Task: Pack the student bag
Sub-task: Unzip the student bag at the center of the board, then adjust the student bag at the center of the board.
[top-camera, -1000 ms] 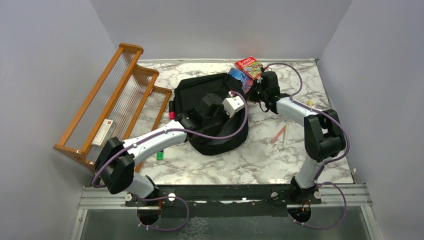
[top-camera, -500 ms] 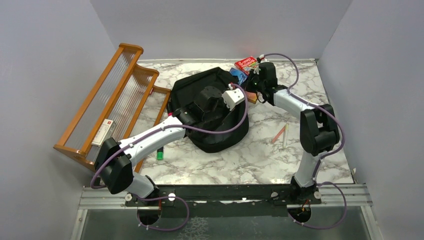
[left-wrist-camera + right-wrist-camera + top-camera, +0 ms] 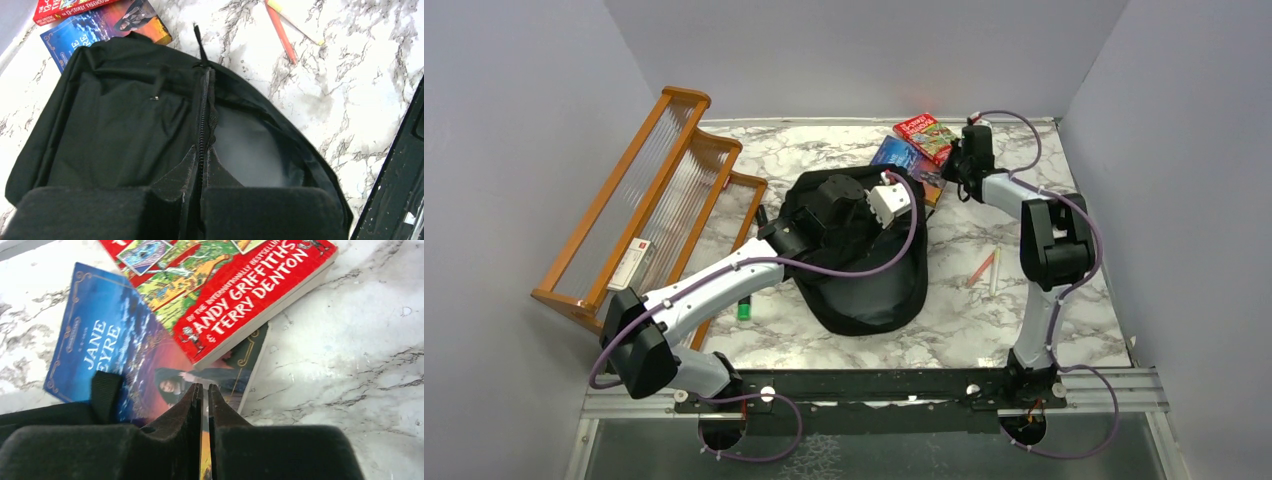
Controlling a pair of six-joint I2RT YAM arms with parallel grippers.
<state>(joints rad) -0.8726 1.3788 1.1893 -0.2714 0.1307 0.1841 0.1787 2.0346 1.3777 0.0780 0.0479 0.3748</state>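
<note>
Marble-veined tabletop [image 3: 984, 320] lies under both arms, and above it the left tool [image 3: 201, 150] is pinched shut on the zip edge of the student bag [image 3: 125, 115]. The bag is held up, unzipped just beyond the fingertips, grey lining showing right of the zip, and past its far rim, up to the right, an orange pen [image 3: 281, 34] and a pale pen [image 3: 295, 21] lie side by side. The right tool [image 3: 205, 390], jaws only a thin slit apart and gripping nothing, hovers over a blue book [image 3: 105, 345], with a red book [image 3: 235, 295] overlapping it just beyond and the bag's black loop [image 3: 105, 390] resting on the blue cover to its left.
</note>
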